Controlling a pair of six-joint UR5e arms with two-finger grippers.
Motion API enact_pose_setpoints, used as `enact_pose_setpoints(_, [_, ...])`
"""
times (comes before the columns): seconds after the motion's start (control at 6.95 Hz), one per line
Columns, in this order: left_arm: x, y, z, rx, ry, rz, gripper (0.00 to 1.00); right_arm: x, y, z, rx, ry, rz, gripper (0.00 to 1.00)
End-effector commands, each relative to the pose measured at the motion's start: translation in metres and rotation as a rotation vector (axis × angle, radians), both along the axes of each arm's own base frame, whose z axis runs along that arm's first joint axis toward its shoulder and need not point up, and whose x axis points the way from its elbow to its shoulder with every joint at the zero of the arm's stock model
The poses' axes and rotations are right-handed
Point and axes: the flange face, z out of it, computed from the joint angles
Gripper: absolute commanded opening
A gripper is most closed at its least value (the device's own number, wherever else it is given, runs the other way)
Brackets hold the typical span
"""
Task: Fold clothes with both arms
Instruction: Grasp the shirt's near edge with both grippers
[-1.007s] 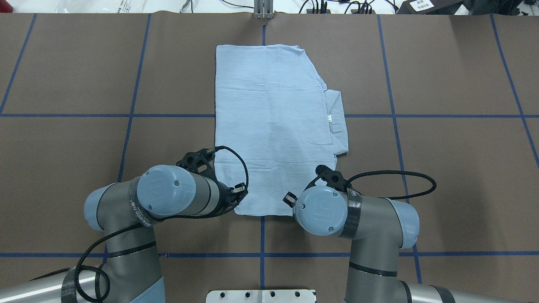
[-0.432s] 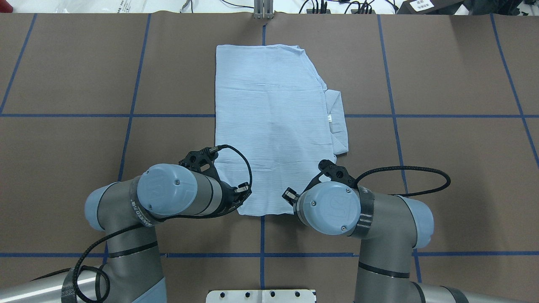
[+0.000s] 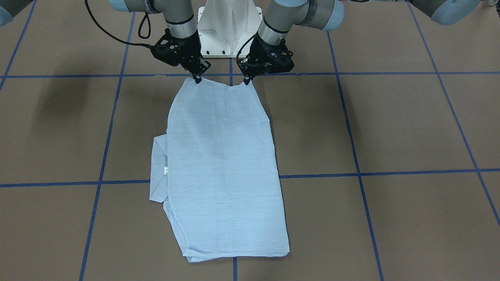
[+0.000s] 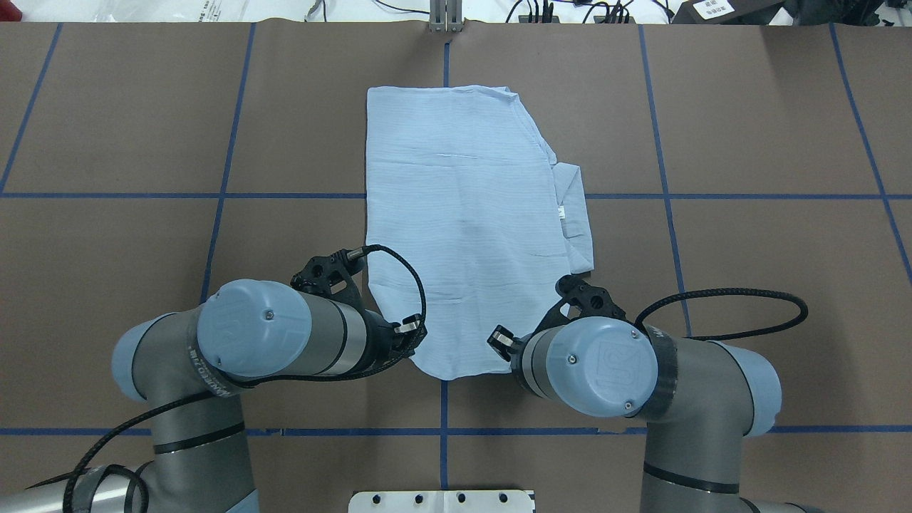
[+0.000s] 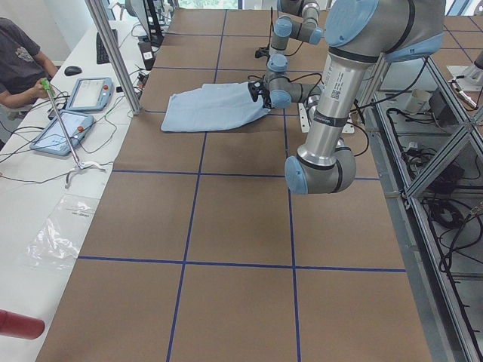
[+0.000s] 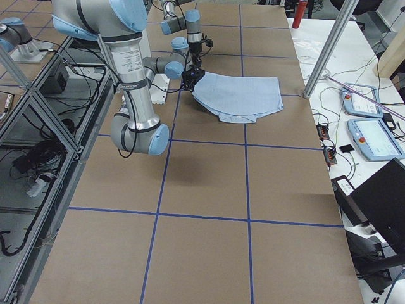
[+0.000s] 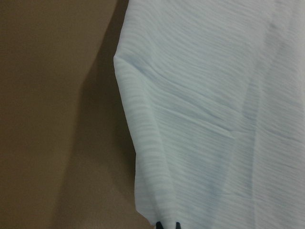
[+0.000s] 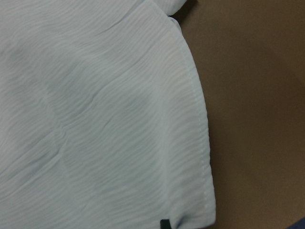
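Note:
The light-blue shirt (image 3: 224,168) lies folded into a long strip down the middle of the brown table (image 3: 390,125), with the collar part sticking out on one side (image 4: 573,206). My left gripper (image 3: 247,81) is shut on one near corner of the shirt and my right gripper (image 3: 197,80) is shut on the other. Both corners are lifted a little off the table and the near hem sags between them. In the overhead view the wrists partly hide both grippers. The left wrist view shows the fabric (image 7: 205,119) pinched at the bottom edge. The right wrist view shows the same (image 8: 95,119).
The white pedestal base (image 3: 228,35) stands just behind the grippers. Blue tape lines cross the table (image 4: 228,196). A metal post (image 4: 445,14) stands at the far edge. An operators' bench with tablets (image 5: 87,94) runs along the far side.
Both arms have moved up. The shirt's near corners have come closer together and the whole shirt has slid slightly toward the robot.

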Motion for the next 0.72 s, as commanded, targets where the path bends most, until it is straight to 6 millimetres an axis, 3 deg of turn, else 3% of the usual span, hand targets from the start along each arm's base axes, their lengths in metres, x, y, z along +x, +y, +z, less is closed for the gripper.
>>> enact_pose_setpoints(0.0, [-0.030,0.040,-0.034,-0.020,0.021,0.077,0.00,0.014,0.024,-0.022,0.008,-0.060,-0.050,0.00])
enact_pose_setpoints(0.29, [-0.046,0.073,-0.048,-0.043,-0.002,0.156,0.00,0.046,0.043,-0.037,-0.011,-0.125,-0.113,0.00])
enact_pose_setpoints(0.43, [-0.047,0.073,-0.048,-0.044,-0.005,0.156,0.00,0.053,0.048,-0.039,-0.020,-0.138,-0.131,0.00])
enact_pose_setpoints(0.58, [-0.044,0.073,-0.043,-0.046,-0.015,0.157,0.00,0.049,0.045,-0.033,-0.021,-0.124,-0.132,0.00])
